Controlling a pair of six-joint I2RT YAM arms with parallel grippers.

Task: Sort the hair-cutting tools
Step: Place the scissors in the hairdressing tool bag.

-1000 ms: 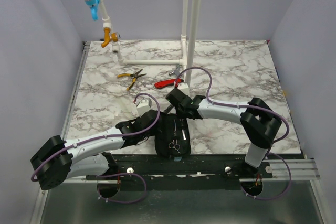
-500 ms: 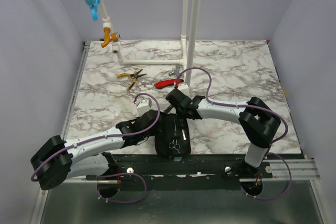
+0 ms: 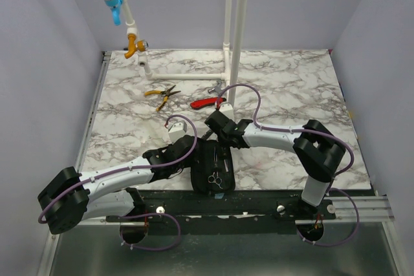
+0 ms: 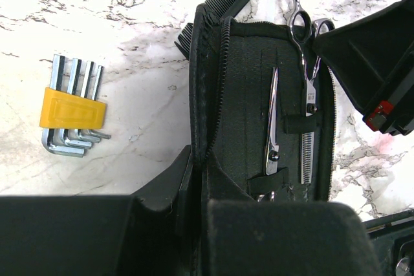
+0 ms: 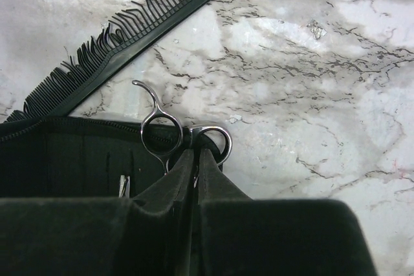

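A black zip case (image 4: pixel 252 114) lies open at the table's near edge, also in the top view (image 3: pixel 208 159). Plain silver scissors (image 4: pixel 273 121) sit strapped inside it. Thinning scissors (image 4: pixel 309 88) with a toothed blade lie in the slot beside them, their rings (image 5: pixel 158 127) sticking out over the case's far end. My right gripper (image 5: pixel 196 154) is shut on those scissors at the handle. My left gripper (image 4: pixel 197 166) is shut on the case's left edge. A long black comb (image 5: pixel 129 30) lies on the marble just beyond the case. No thin dark stick-like tool shows.
A yellow-sleeved hex key set (image 4: pixel 68 113) lies on the marble left of the case. Yellow-handled pliers (image 3: pixel 162 94) and a red-handled tool (image 3: pixel 208 102) lie farther back. White pipes (image 3: pixel 234 30) stand at the back of the table.
My right arm has shifted very slightly to the left. My right gripper has closed; my left gripper and the case stay as they were.
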